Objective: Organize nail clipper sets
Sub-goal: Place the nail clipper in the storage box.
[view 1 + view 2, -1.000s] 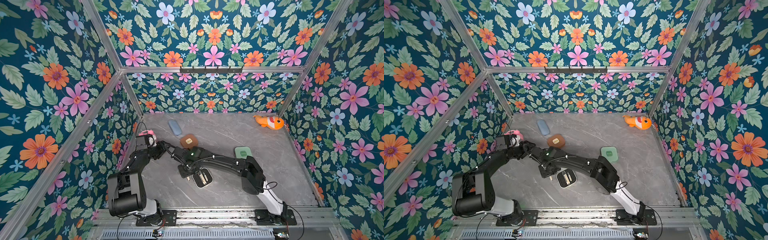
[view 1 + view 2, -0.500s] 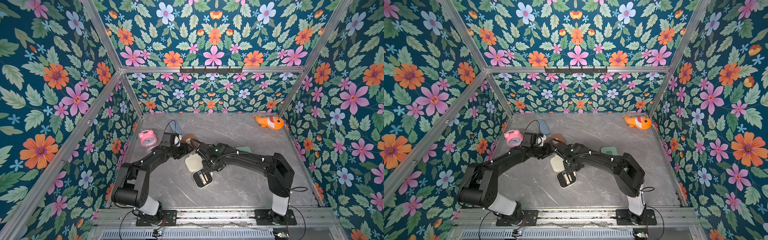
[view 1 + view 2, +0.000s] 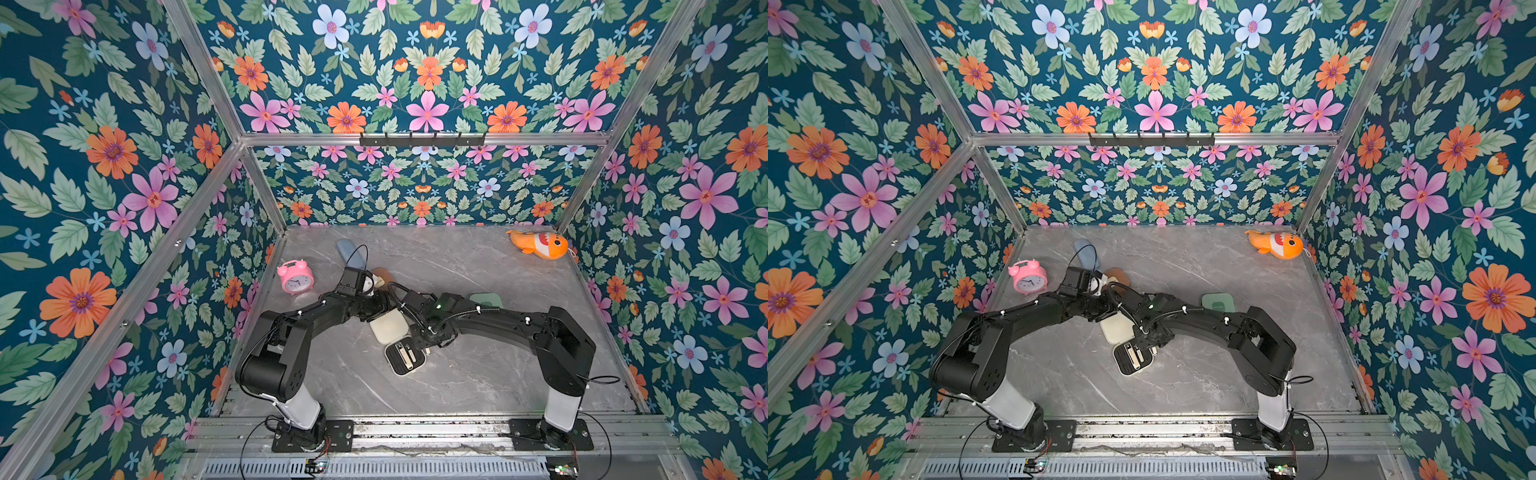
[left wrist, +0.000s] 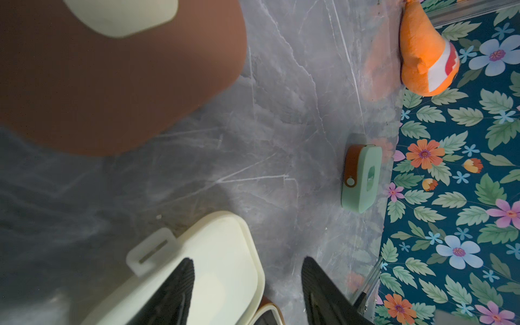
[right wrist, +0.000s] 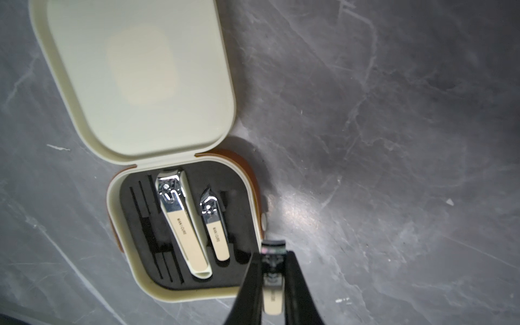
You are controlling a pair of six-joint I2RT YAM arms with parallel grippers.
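**Third clipper poised at the cream case, both wrists crowded over it**

The cream case [image 5: 183,294] lies open near the middle of the table [image 3: 457,374]. Its lid [image 5: 135,78] is swung back and the black insert [image 5: 239,183] faces up. Two pieces are seated side by side in it, the longer clipper [image 5: 180,222] and the shorter clipper [image 5: 215,225]. A dark recess beside the shorter one looks empty.

The right gripper [image 5: 273,261] is narrow, pinching the third clipper [image 5: 273,302] across its body. It hangs at the case's rim by the snap, not yet over the recess.

The left gripper [image 4: 247,259] is about half spread, with the lid's edge between its fingers. One finger is in front of the lid, the other over bare table. I can't tell whether either touches it, and it appears to hold nothing.

The brown case [image 3: 384,275] sits closed just behind the wrists. The mint case [image 3: 486,299] is closed and partly hidden under the right arm. The pink clock [image 3: 295,277], blue pouch [image 3: 349,253] and orange plush fish [image 3: 540,244] lie further out, none touching the cream case.

Risks as I judge them:
- The pinch is on a slim, smooth piece, so it could swivel in the jaws and arrive skewed to the recess.
- A skewed tip could catch the rim or the shorter clipper. The case looks light, so it would likely skid rather than resist.
- If the lid isn't steadied, it may drop onto the descending fingers.
- The two wrists are nearly touching, so a sideways correction by either one risks a bump.
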